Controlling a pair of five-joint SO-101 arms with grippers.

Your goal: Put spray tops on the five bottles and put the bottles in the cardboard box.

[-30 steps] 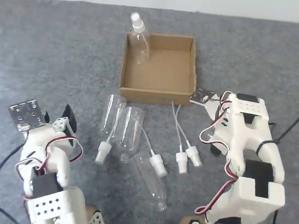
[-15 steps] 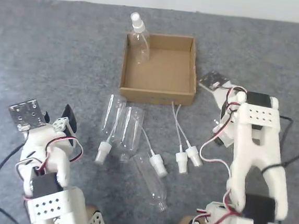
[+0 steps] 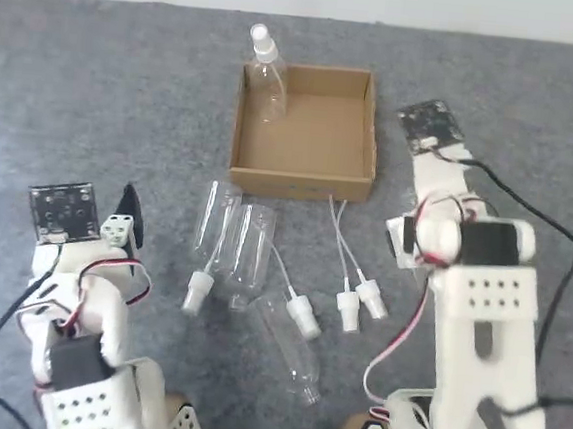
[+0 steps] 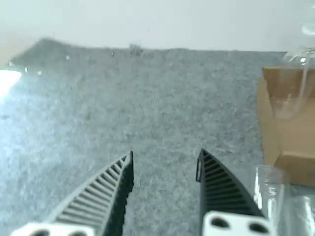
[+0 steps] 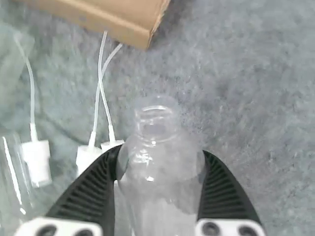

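In the right gripper [image 5: 160, 153]: uncapped bottle [image 5: 158, 196], clear, clamped by the body, open neck pointing away from the wrist toward the near corner of the cardboard box [image 5: 98, 17].

Just beside it, on the left arm's side: pair of spray tops [image 5: 98, 150] flat on the carpet [image 5: 256, 88], heads toward the arms, dip tubes running to the box front (long axis roughly in line with the held bottle's). Far nearer the right arm than the left.

In the left gripper [image 4: 165, 157]: nothing; part open above carpet, well apart from that pair.

Between the arms: three bare bottles [image 3: 248, 251] lying down, two further tops [image 3: 303, 316].

At the box's far corner, left arm's side: capped bottle [image 3: 266, 72], upright.

Markings: none legible on bottles, tops or box.
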